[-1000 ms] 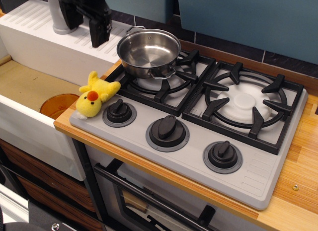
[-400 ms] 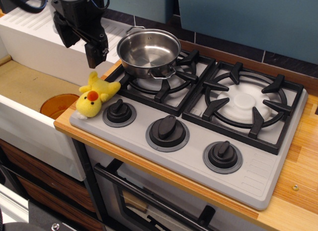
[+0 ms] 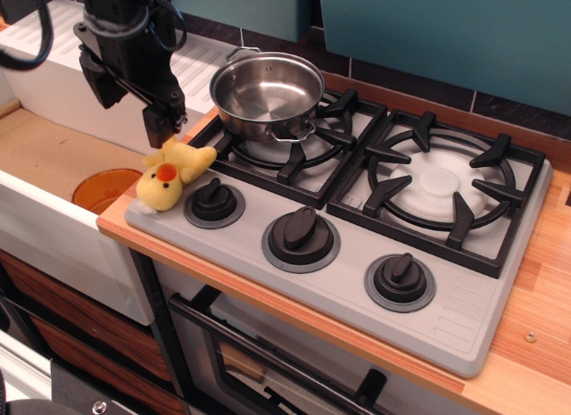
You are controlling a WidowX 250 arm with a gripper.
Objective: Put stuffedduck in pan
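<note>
The stuffedduck (image 3: 169,176), yellow plush with an orange-red beak, lies on the front left corner of the grey stove top, next to the leftmost knob. The pan (image 3: 268,92), a shiny steel pot, stands empty on the back left burner. My black gripper (image 3: 127,104) hangs just above and behind the duck, to the left of the pan. Its jaws stand apart and hold nothing. One fingertip (image 3: 157,129) is right over the duck's raised wing.
A white sink (image 3: 53,165) with an orange bowl in it lies left of the stove, and a ribbed white drainboard (image 3: 62,49) stands behind it. Three black knobs (image 3: 302,236) line the stove front. The right burner grate (image 3: 437,187) is bare. A wooden counter edge (image 3: 535,326) runs along the right.
My gripper has come down and leftward from the back of the drainboard to just above the duck. The duck and the pan have not moved.
</note>
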